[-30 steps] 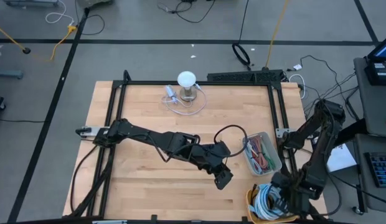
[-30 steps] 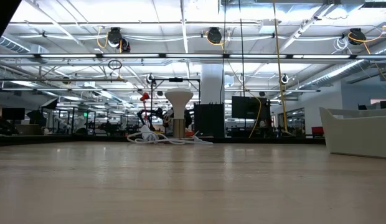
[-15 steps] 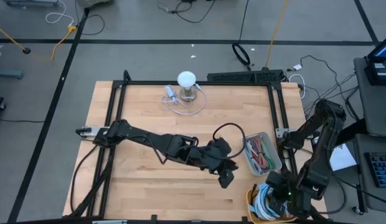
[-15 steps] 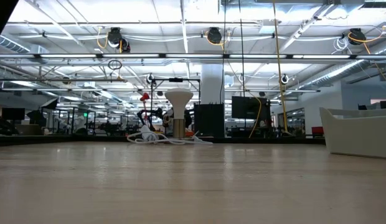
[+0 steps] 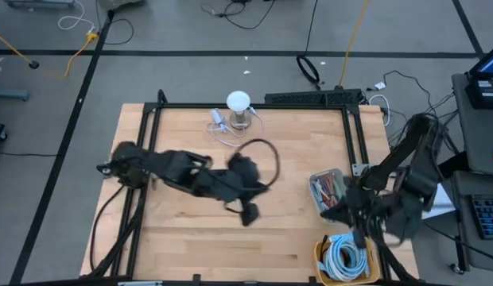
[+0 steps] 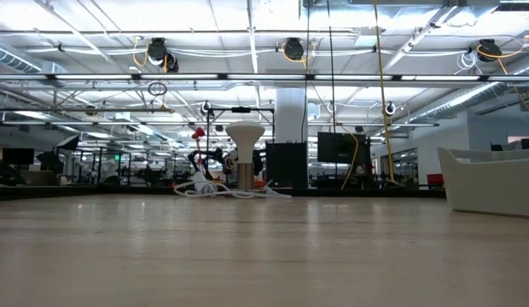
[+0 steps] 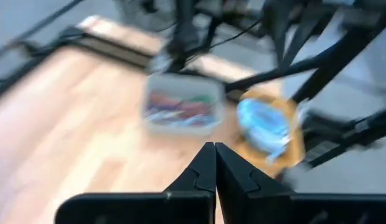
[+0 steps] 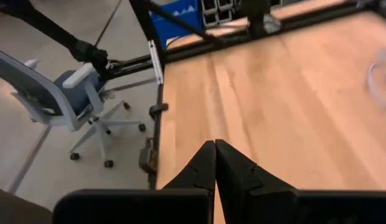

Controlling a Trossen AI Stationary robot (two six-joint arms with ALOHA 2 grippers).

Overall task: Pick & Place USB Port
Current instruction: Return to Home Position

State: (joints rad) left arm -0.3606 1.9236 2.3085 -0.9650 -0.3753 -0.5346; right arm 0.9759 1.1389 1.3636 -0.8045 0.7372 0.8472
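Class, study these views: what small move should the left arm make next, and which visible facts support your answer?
Probably pull the left gripper back toward its base at the left edge of the table. It hangs shut and empty over mid-table, the blue cables lie in the yellow bin, and the right gripper is shut and empty too, so nothing seems left to pick.

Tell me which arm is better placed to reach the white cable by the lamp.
Left, probably: the left gripper, shut and empty, is over mid-table, nearer the white cable; the right gripper sits by the gray bin near the right edge.
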